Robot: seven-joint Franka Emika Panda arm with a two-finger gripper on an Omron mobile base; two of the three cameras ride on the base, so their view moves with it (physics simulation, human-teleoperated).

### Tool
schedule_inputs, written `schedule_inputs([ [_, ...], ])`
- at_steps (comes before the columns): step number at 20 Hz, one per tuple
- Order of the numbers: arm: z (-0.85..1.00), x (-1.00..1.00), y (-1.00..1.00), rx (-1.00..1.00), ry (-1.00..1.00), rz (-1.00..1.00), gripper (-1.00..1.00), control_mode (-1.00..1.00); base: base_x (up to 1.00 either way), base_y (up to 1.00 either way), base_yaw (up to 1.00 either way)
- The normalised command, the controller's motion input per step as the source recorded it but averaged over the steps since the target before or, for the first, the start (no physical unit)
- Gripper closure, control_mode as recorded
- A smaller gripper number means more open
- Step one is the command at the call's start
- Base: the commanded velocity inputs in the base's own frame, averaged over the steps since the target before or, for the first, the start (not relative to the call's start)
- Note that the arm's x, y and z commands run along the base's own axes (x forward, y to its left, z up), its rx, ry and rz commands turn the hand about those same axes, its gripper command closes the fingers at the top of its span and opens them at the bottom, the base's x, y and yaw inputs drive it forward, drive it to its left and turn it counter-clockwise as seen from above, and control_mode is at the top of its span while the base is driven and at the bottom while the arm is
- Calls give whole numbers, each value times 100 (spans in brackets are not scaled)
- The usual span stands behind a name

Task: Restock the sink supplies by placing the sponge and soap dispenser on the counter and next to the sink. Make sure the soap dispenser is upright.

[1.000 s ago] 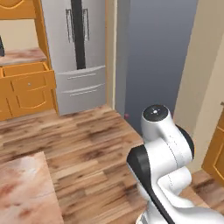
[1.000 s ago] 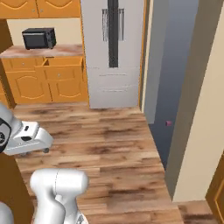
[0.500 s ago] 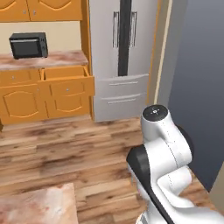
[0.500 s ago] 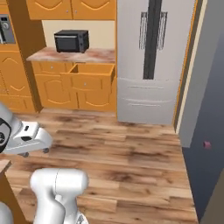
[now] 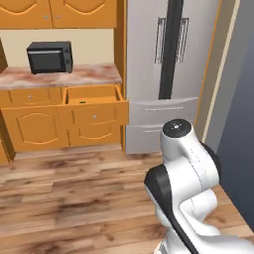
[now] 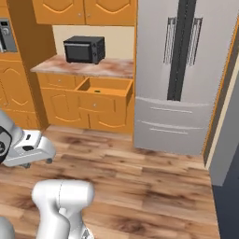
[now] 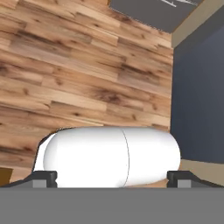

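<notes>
A small green thing, perhaps the sponge [image 5: 82,102], lies in the open drawer [image 6: 105,87] under the worktop [image 5: 69,76] with the microwave [image 5: 49,56]. The pincer [image 7: 112,177] hangs released, tips wide apart, aimed down at the wooden floor [image 7: 78,74], arm folded close.

We see the counter [image 5: 74,75], a cream stone-look worktop blotched reddish-brown, lying level over orange cabinets and well apart from the fingers [image 7: 43,177], which point down at the floor. Under its front edge a drawer [image 5: 94,99] stands pulled open. In it we make out a small green speck [image 5: 82,101], flat on the bottom and far from the fingers, too small to call the sponge.
</notes>
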Motion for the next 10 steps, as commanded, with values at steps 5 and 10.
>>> schedule_inputs([
  [5, 0, 0, 0, 0, 0, 0, -100, 100, 100, 0, 0],
  [10, 0, 0, 0, 0, 0, 0, -100, 100, 100, 25, -3],
])
